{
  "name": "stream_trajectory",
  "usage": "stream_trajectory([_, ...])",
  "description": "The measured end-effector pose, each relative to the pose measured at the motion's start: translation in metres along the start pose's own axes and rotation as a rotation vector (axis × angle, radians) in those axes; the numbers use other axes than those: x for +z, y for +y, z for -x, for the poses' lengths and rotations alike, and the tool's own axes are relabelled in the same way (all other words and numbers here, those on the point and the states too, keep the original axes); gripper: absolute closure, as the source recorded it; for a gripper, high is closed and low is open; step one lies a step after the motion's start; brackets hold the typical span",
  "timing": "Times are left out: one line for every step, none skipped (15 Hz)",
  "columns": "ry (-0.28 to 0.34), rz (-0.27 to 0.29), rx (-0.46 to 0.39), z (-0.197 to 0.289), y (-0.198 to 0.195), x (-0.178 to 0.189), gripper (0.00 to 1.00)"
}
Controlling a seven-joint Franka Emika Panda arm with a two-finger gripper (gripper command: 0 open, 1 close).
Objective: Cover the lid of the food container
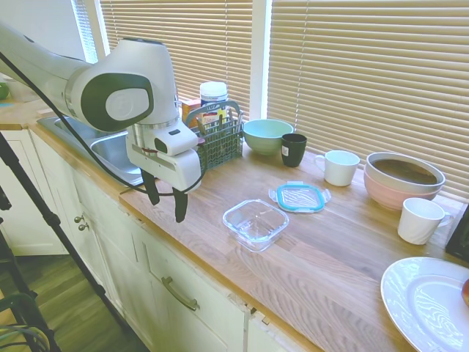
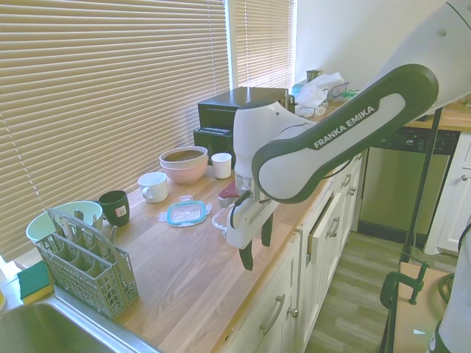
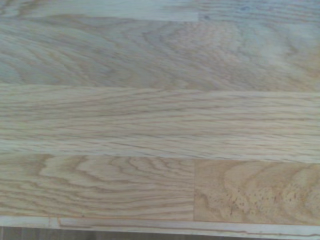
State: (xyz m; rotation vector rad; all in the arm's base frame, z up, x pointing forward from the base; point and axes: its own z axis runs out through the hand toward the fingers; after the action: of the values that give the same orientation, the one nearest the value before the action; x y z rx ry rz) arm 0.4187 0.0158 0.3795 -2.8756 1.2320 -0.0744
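Note:
The lid (image 1: 300, 197), clear with a light blue rim, lies flat on the wooden counter (image 1: 330, 249); the second exterior view shows this lid (image 2: 184, 213) too. Just in front of it sits the food container (image 1: 256, 223), a shallow square glass dish, empty and uncovered. In the second exterior view the arm mostly hides the container (image 2: 219, 219). My gripper (image 1: 165, 202) hangs open and empty above the counter's front edge, left of the container and apart from it. The second exterior view shows the same gripper (image 2: 256, 246) with its dark fingers spread. Only bare wood grain fills the wrist view.
A grey cutlery basket (image 1: 220, 139) stands by the sink (image 1: 110, 150). Behind the lid are a green bowl (image 1: 267, 136), a black cup (image 1: 294, 149), a white mug (image 1: 341, 167), stacked bowls (image 1: 404, 178), another white mug (image 1: 421, 220) and a white plate (image 1: 429, 304).

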Motion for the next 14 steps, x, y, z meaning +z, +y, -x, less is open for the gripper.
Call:
stream_trajectory([0.000,0.000,0.000,0.000,0.000,0.000,0.00])
stream_trajectory([-0.001,0.001,0.000,0.000,0.000,0.000,0.00])
stream_trajectory([-0.001,0.004,-0.001,0.000,0.000,0.000,0.00])
stream_trajectory([-0.001,0.007,-0.004,0.000,0.001,0.000,0.00])
stream_trajectory([-0.001,0.011,-0.006,0.001,0.001,-0.001,0.00])
stream_trajectory([-0.003,0.016,-0.009,0.002,0.001,-0.002,0.00])
stream_trajectory([-0.003,0.021,-0.012,0.002,0.000,-0.004,0.00])
stream_trajectory([-0.002,0.025,-0.017,0.001,-0.001,-0.007,0.00])
stream_trajectory([0.001,0.029,-0.020,0.000,-0.002,-0.012,0.00])
stream_trajectory([0.003,0.031,-0.022,-0.001,-0.004,-0.016,0.00])
stream_trajectory([0.006,0.031,-0.024,-0.002,-0.005,-0.019,0.00])
stream_trajectory([0.012,0.030,-0.026,-0.004,-0.006,-0.024,0.00])
stream_trajectory([0.022,0.028,-0.025,-0.007,-0.006,-0.028,0.00])
stream_trajectory([0.034,0.025,-0.020,-0.012,-0.006,-0.033,0.00])
